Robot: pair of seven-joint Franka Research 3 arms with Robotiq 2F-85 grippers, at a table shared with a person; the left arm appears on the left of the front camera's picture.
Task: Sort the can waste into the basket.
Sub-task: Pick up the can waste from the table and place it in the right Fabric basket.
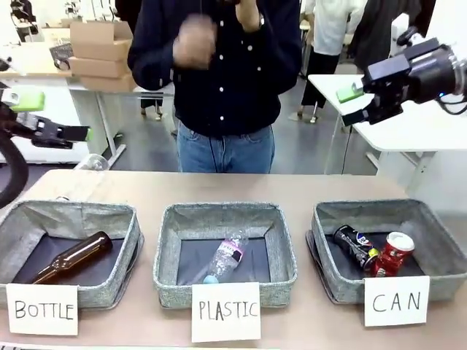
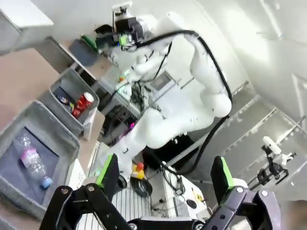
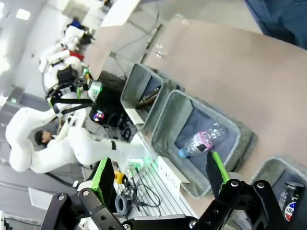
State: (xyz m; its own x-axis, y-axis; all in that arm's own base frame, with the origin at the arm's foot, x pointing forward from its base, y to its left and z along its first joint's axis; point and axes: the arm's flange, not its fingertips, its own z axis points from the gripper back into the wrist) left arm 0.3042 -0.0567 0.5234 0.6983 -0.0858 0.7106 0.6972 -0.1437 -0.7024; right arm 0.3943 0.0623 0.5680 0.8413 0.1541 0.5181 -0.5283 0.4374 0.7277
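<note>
Jaws, left: spread wide and empty, raised at the left edge, well apart from the cans. Hand-lettered, left to right: BOTTLE card [image 1: 41,310], PLASTIC card [image 1: 225,311], CAN card [image 1: 396,301]. Both cans lie in the CAN basket [image 1: 365,211]. The black-and-blue can [image 1: 355,246] is on its side, long axis slanting far-left to near-right, apparently touching the red can [image 1: 394,253] beside it. Their lettering is too small to read. Jaws, right: spread and empty, high above that basket's far side, so this is your nearer arm. You likely have nothing left to sort.

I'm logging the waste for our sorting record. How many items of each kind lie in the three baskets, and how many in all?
Metal cans: 2, the red can and the black-and-blue can
Brown glass bottle: 1
Clear plastic bottle: 1
Total: 4
</note>
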